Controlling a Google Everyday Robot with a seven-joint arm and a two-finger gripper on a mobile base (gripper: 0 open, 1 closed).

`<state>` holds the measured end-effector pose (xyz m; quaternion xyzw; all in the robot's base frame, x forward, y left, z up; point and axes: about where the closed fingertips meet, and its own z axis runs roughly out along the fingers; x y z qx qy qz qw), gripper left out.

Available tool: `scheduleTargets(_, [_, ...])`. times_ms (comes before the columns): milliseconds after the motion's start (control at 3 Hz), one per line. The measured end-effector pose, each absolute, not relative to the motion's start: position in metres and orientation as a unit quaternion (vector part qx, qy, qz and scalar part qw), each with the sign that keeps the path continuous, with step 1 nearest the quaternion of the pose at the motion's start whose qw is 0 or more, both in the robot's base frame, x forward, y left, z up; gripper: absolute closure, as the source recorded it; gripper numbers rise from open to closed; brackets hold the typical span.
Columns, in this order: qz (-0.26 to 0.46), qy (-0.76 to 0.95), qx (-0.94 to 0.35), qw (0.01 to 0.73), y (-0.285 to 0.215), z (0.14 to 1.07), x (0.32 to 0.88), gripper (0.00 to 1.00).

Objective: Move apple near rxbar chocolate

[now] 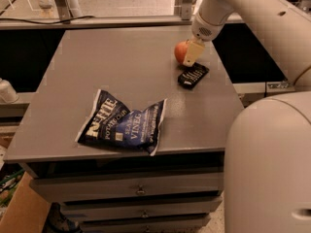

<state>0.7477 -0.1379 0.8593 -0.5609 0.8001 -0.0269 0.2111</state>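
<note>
Apple point(179, 50) is clamped in the gripper point(186, 56) at the table's point(121, 67) far right, just behind the rxbar chocolate point(193, 75). Placement looks nearly complete; next, release and lift away without nudging the bar.

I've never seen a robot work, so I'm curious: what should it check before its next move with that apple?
1. Gripper holds the apple: ok, closed on it at the table's far right.
2. Apple near the rxbar chocolate: ok, just behind it.
3. Apple resting on the table: cannot tell.
4. Apple away from the table's edge: ok, table surface on every side.
5. Chip bag out of the way: ok, it lies well toward the front.
</note>
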Motion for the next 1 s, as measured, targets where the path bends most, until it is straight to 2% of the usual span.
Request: scheduleTargets(1000, [-0.017,0.81,-0.552,0.2,-0.1442,0.8441,0.7428,1.0])
